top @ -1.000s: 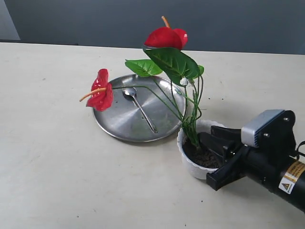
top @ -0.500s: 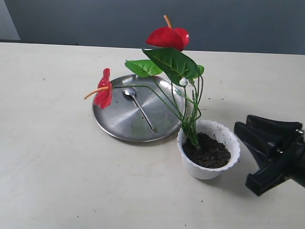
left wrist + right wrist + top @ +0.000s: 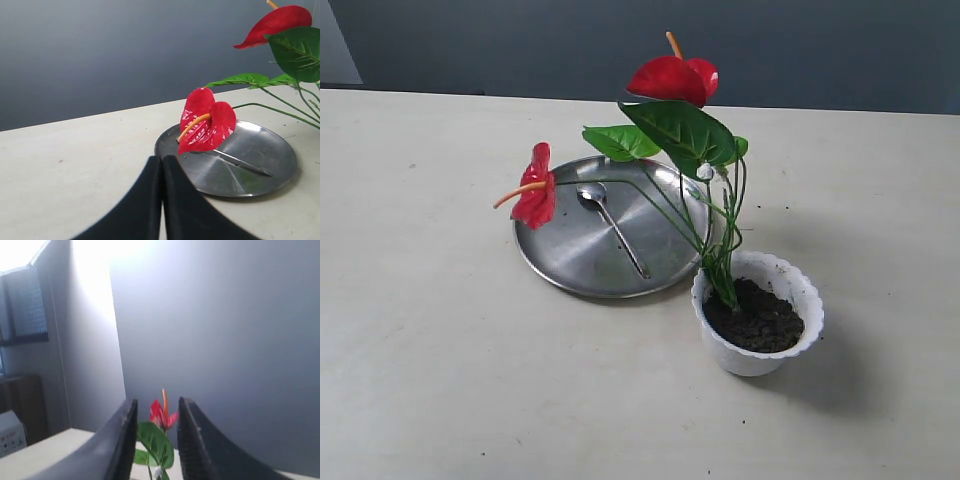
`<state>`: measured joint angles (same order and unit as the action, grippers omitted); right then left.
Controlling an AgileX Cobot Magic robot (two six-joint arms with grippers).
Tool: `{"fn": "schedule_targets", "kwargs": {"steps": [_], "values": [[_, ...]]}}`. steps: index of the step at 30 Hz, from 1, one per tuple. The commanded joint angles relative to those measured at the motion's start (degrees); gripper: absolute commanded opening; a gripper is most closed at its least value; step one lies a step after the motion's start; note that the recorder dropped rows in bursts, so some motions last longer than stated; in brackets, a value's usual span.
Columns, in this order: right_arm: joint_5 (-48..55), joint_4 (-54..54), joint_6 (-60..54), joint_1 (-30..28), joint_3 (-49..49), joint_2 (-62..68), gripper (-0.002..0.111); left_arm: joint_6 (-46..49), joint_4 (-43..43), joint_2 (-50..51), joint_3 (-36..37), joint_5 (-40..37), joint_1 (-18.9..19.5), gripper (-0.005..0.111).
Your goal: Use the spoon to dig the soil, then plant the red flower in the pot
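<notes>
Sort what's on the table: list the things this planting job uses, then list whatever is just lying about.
Belongs to the job:
- red flower, standing in the pot
- pot
- soil, inside the pot
- spoon, lying on the steel plate

Just lying about:
- steel plate, only holding the spoon

Flower point(image 3: 705, 150) in pot point(image 3: 758, 355), plate point(image 3: 570, 265) left

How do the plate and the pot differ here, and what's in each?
The plate is flat, wide, shiny steel; the pot is a small, deep white cup with a scalloped rim. The plate holds only the spoon; the pot holds soil and the red flower stems. The plate lies flat and the pot stands upright on the table.
</notes>
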<state>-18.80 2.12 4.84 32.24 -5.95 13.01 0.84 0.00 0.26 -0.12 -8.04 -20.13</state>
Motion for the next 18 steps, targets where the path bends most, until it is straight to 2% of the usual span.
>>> {"fn": "schedule_targets", "kwargs": {"steps": [1,8,14,17,18], "values": [[-1.1,0.1,-0.1,-0.2,-0.1,-5.2,0.029,-0.2,0.0,-0.3,0.1,0.7,-0.4,0.001],[1.0,0.2,-1.8,-0.2,-0.1,-8.9,0.029,-0.2,0.0,-0.3,0.1,0.7,-0.4,0.001],[15.7,2.8,-1.8,-0.9,-0.1,-13.0,0.029,-0.2,0.0,-0.3,0.1,0.7,-0.4,0.001],[19.6,6.4,-1.7,-9.1,-0.1,-13.0,0.029,-0.2,0.0,-0.3,0.1,0.7,-0.4,0.001],[19.6,6.0,-1.7,-14.3,-0.1,-13.0,0.029,-0.2,0.0,-0.3,0.1,0.7,-0.4,0.001]]}}
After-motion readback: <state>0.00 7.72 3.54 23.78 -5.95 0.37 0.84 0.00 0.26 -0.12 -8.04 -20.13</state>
